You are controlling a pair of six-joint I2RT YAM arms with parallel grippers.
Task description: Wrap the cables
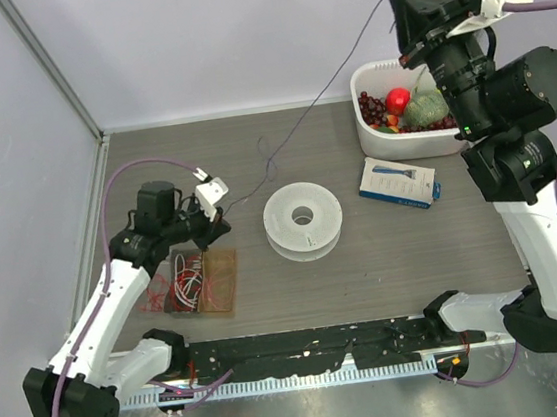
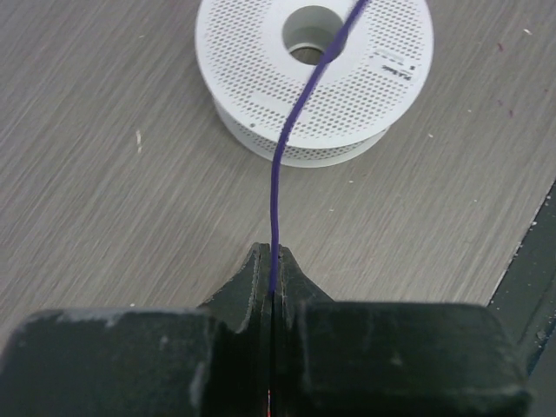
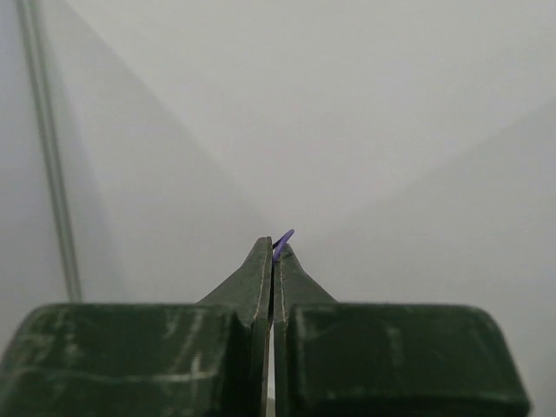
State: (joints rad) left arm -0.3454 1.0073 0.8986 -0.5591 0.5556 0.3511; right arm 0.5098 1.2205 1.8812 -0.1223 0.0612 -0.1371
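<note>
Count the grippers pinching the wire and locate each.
2. The left gripper pinches the wire low, near the spool; the right gripper pinches its end, up high at the far right.

Round white perforated plastic spool [image 1: 285, 218]: lies flat on one flange at the centre of the table [image 1: 415, 253], hub hole upward. Thin purple wire [image 2: 274, 187]: unwound and off the surface, running from just left of the spool, kinked into small loops mid-span, then rising to the far right.
</note>
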